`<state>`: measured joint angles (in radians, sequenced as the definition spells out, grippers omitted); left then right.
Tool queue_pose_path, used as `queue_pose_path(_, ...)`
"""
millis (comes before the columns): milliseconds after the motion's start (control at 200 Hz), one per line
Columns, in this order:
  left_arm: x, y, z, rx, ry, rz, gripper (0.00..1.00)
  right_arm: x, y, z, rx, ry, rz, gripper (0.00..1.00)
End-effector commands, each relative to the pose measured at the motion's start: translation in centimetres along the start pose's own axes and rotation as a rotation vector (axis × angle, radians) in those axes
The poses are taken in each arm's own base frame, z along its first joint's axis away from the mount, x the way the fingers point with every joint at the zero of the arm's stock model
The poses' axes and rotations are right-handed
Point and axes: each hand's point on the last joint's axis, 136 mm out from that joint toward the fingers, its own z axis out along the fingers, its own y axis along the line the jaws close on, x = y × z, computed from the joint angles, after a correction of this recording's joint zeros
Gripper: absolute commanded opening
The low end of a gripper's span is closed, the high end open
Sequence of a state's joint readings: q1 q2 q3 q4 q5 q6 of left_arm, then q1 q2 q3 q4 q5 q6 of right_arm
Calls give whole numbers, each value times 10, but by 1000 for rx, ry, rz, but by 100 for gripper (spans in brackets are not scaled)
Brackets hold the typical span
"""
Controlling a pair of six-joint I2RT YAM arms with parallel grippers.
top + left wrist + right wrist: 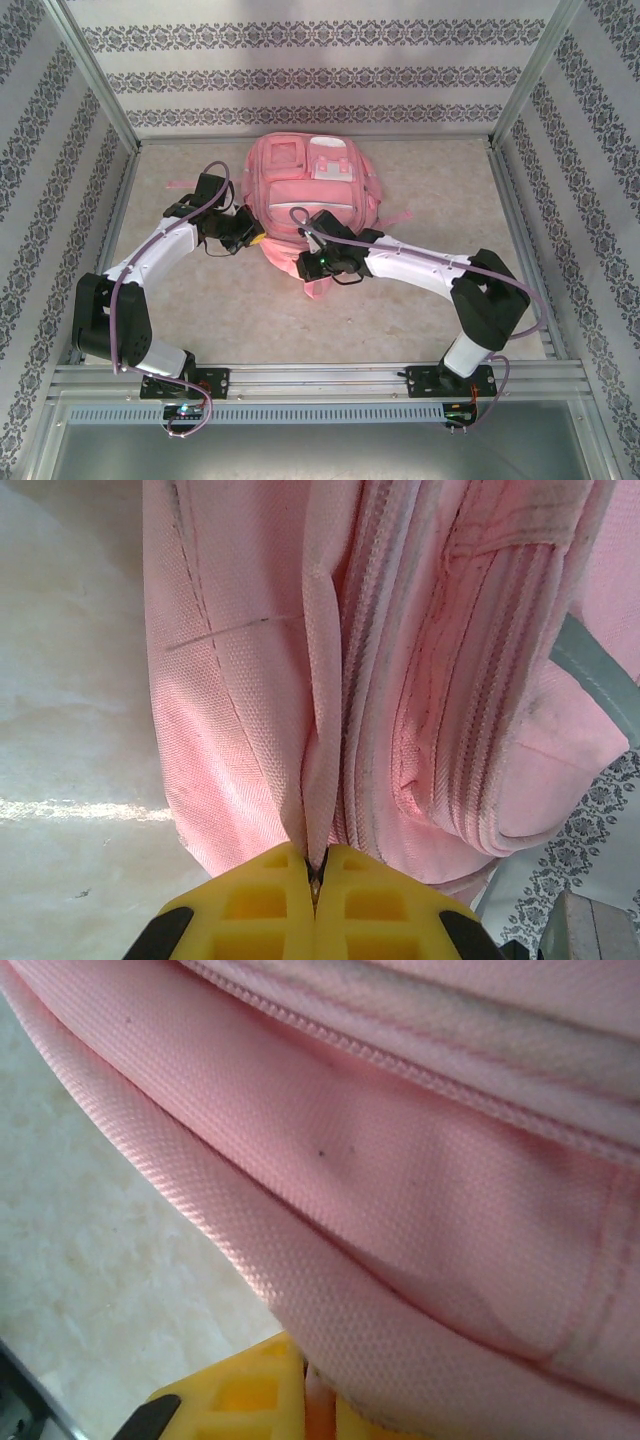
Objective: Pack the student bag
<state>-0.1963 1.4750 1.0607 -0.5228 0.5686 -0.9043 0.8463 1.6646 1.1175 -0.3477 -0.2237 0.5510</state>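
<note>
On the pale marbled table [420, 320], toward its far middle, we see the student bag [305, 185], a large soft pink fabric backpack lying front up, its zipped pockets and whitish panels facing the overhead camera. Our left gripper [256, 238] meets the bag's near left edge. From the left wrist, its yellow fingers [260, 890] are pressed together on a thin fold of pink cloth beside a zip line. Our right gripper [304, 266] sits at the bag's near edge. From its wrist, a narrow strip of pink cloth is nipped between the yellow fingers [240, 1390].
</note>
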Motion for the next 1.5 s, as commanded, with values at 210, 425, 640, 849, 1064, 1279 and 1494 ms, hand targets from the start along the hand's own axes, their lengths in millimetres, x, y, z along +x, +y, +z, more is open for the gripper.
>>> queue_pose_path(210, -10, -7, -8, 16, -45, 28, 0, 0, 22, 0, -93, 55, 4, 15)
queue_pose_path(425, -10, -6, -4, 21, -36, 22, 0, -4, 21, 0, -104, 49, 22, 23)
queue_pose_path(640, -11, -5, -2, 19, -32, 19, 0, -4, 21, 5, -109, 57, 23, 14)
queue_pose_path(849, -10, -4, -1, 13, -28, 22, 0, -1, 18, -1, -97, 62, 9, 6)
queue_pose_path(1064, -14, -4, 0, 6, -31, 26, 0, 13, 0, -8, -70, 88, -5, 10)
queue_pose_path(1279, -20, -4, -3, -2, -40, 27, 0, 27, -17, -10, -35, 134, -16, 9)
queue_pose_path(1494, -24, -3, -8, -5, -47, 24, 0, 39, -49, -21, 45, 158, -18, 1)
